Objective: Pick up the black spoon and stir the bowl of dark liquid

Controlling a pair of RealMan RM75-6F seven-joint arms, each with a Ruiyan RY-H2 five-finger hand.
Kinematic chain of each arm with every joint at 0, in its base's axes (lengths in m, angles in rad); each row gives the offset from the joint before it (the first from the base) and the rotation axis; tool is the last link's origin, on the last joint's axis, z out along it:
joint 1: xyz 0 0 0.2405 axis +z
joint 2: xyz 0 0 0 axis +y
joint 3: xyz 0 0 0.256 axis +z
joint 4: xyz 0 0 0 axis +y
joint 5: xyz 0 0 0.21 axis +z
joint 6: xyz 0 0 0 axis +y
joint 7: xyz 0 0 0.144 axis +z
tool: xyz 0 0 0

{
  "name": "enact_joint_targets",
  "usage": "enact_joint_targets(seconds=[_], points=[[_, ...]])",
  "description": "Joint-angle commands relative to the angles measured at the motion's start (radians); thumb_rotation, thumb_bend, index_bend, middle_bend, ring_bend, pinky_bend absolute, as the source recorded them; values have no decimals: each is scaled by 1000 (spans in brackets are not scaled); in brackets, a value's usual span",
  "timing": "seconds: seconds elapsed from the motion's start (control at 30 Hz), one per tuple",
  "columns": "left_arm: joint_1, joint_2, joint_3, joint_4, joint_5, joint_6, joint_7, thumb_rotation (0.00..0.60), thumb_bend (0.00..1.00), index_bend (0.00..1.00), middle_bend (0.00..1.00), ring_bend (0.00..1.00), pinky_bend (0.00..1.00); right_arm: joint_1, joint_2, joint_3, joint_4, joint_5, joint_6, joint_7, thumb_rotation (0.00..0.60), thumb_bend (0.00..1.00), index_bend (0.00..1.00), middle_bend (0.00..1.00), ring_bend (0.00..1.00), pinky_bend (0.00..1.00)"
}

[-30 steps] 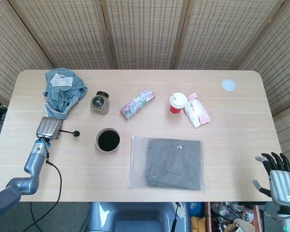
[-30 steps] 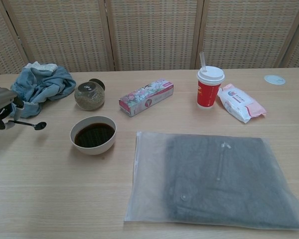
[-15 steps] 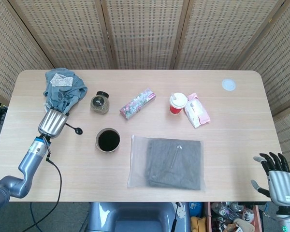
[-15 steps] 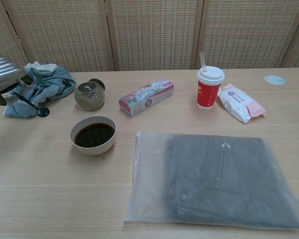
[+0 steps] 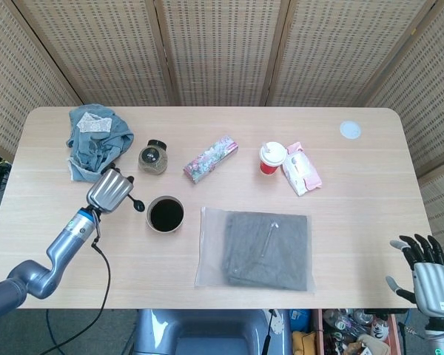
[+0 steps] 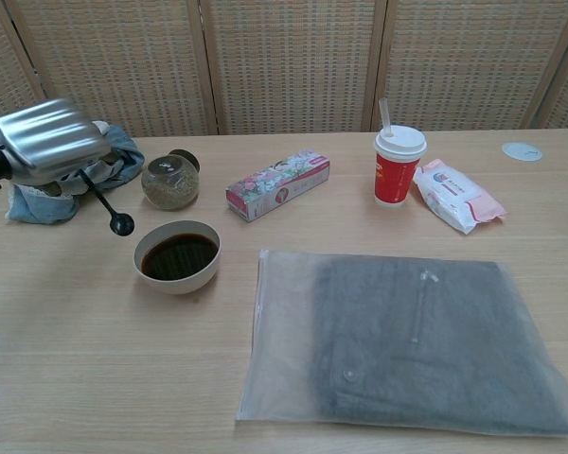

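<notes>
Left hand (image 6: 45, 140) gripping black spoon (image 6: 109, 208) tilted beside bowl (image 6: 177, 256), right hand (image 5: 429, 275) spread.

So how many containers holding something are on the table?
3: the bowl of dark liquid near the left hand; the jar behind it; the red cup beside the wipes pack. None look hidden.

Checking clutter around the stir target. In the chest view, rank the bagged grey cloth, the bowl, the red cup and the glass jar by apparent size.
1. Bagged grey cloth, though nearest the camera.
2. Bowl.
3. Red cup and glass jar: too alike to rank.
</notes>
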Motion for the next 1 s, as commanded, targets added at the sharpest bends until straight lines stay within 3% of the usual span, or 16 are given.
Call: enact_joint_targets(seconds=[0.03,0.53,1.0], points=[[-23,-13,12,-7,31,-8,49,600,408,650,821,652,543,0,-1,-1,2,-1,0,2,600,339,294,298,153,116],[-78,-95,34,33,63,-80,199,600,409,652,821,652,544,-5,-11,-1,33,14,-10,30,600,339,294,298,153,116],[-122,-161,2,67,39,-120,259,600,410,656,821,652,544,-5,-17,4,66,29,-24,64,600,339,294,298,153,116]])
